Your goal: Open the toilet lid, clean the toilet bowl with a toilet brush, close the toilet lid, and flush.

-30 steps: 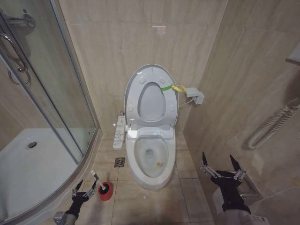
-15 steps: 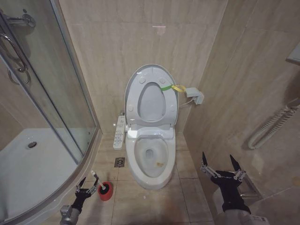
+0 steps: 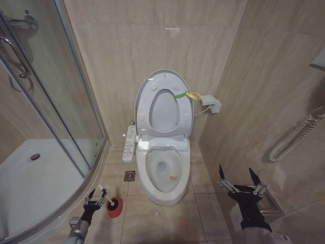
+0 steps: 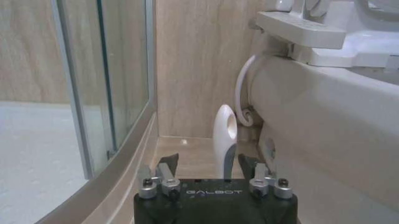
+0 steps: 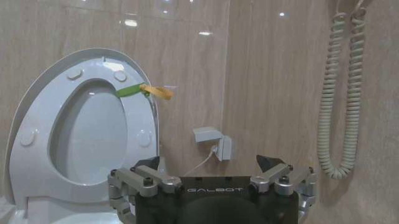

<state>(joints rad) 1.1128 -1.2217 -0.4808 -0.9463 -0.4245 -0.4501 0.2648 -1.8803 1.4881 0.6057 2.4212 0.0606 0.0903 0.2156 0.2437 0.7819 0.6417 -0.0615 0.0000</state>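
toilet lid [image 3: 163, 104] stood raised, toilet bowl [image 3: 163, 170] exposed, left gripper [image 3: 95, 197] spread open around toilet brush [image 3: 107, 200] handle, right gripper [image 3: 238, 179] hung open, well apart

A curved glass shower enclosure with metal frame [image 3: 61, 101] fills the left side, its white shower tray [image 3: 35, 178] holding 1 small round drain [image 3: 34, 157]. A chrome shower fitting [image 3: 18, 30] hangs at the far left behind the glass. The beige marble-look wall tiles [image 3: 127, 46] cover the far wall and the right wall. A small square metal floor drain [image 3: 129, 176] sits in the beige floor tiles [image 3: 167, 218]. A small white wall box [image 3: 211, 103] is mounted on the far right. A white coiled cord [image 3: 294, 134] hangs on the right wall.
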